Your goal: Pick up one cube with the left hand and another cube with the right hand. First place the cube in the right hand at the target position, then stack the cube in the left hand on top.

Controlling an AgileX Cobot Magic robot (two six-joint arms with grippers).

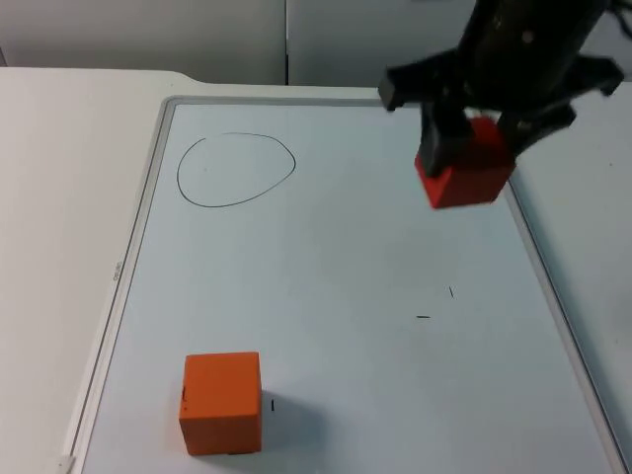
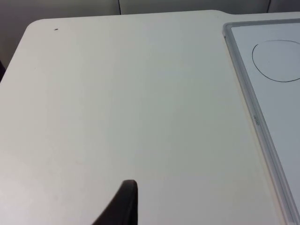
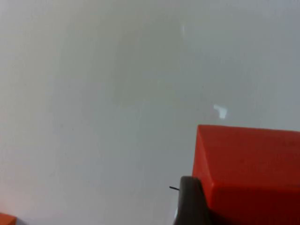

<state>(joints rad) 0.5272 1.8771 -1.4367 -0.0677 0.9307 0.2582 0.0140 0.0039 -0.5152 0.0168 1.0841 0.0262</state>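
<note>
One red cube (image 1: 464, 173) in raised right tool (image 1: 472, 138)

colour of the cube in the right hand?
Red cube, held by the right hand; clearest in the top view.

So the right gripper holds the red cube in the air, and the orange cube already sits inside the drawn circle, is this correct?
Not quite. The right gripper does hold the red cube in the air, but the orange cube sits on the whiteboard at its near edge, far from the drawn circle, which has nothing inside. The top view shows this.
</note>
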